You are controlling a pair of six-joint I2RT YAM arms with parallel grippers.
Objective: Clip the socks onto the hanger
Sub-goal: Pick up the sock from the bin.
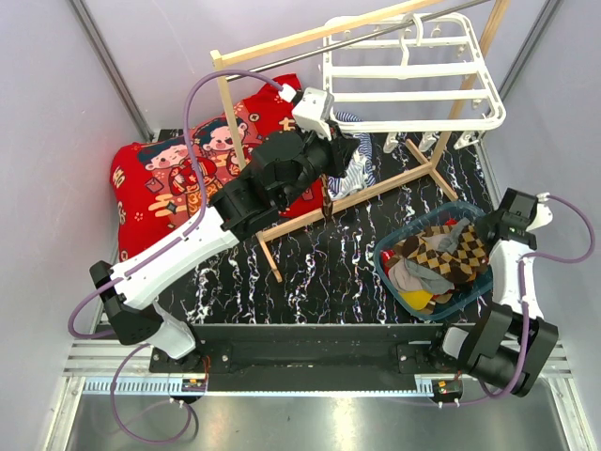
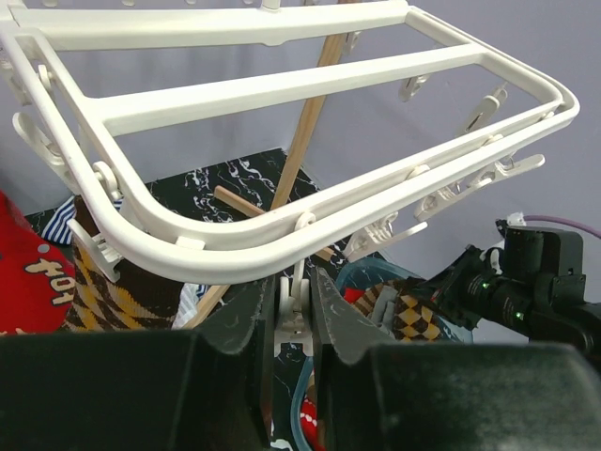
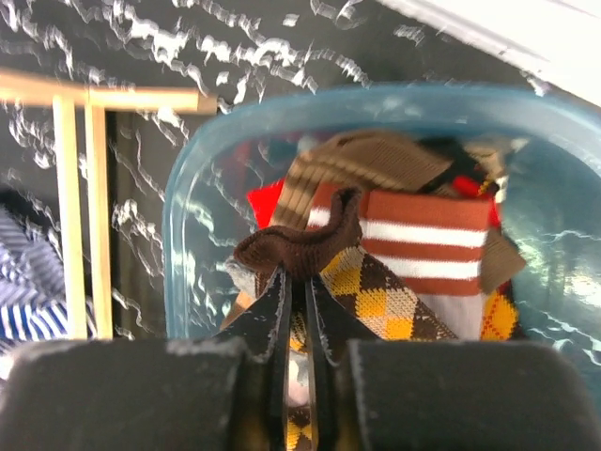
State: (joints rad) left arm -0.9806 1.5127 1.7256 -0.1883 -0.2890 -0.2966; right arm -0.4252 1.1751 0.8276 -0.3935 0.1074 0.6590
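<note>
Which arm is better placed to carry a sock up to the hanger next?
Right. The right tool is pinched on a brown-cuffed sock in the blue basket. The left tool is occupied, shut on a peg of the hanger.

We are seeing a black marbled table [image 1: 319, 272] bearing a blue basket [image 1: 383, 266] at right, a red printed cushion [image 1: 150, 188] at left, a wooden rack [image 1: 282, 42] standing between

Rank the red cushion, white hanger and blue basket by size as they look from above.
1. cushion, though partly covered
2. hanger, close to the cushion; it hangs nearer the camera, so this order is unsure
3. basket, clearly smallest
</note>
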